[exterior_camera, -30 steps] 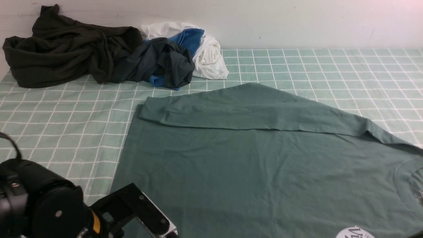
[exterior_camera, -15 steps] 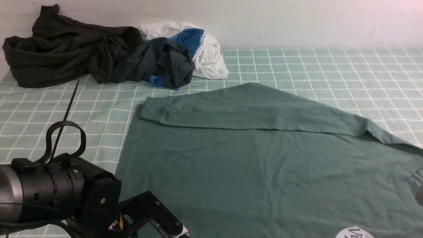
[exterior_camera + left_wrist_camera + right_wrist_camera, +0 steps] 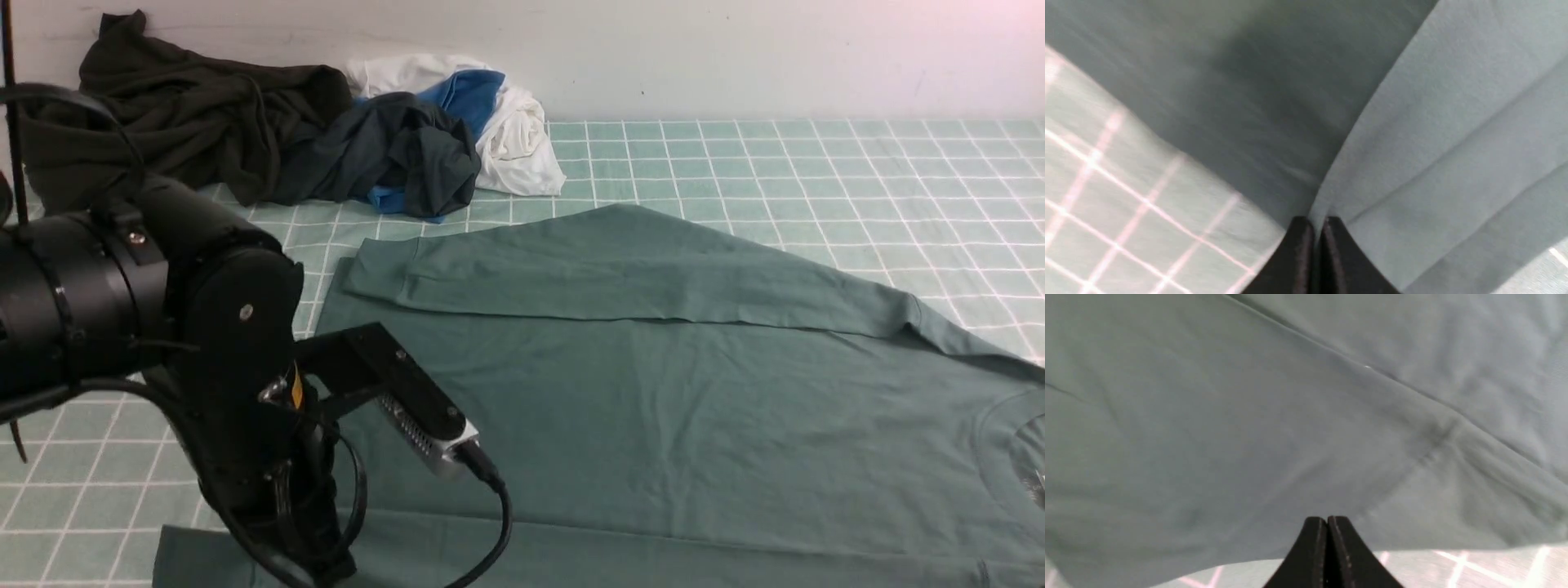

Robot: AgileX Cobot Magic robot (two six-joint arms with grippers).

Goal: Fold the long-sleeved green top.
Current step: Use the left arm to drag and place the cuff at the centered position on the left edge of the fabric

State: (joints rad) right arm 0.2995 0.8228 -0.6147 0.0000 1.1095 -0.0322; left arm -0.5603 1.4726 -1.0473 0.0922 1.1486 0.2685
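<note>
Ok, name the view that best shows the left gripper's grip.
Left wrist view: the left gripper is shut on an edge of the green top. Front view shows only the left arm above it; right wrist view, nothing.

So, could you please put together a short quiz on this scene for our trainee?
1. True or false: the left gripper is open.
2. Where on the table does the pile of clothes lie? A) far left B) far right C) near right
3. Fill in: the far sleeve of the top lies folded across its ____.

Key: 1 false, it is shut on the top's edge. 2 A. 3 body.
</note>
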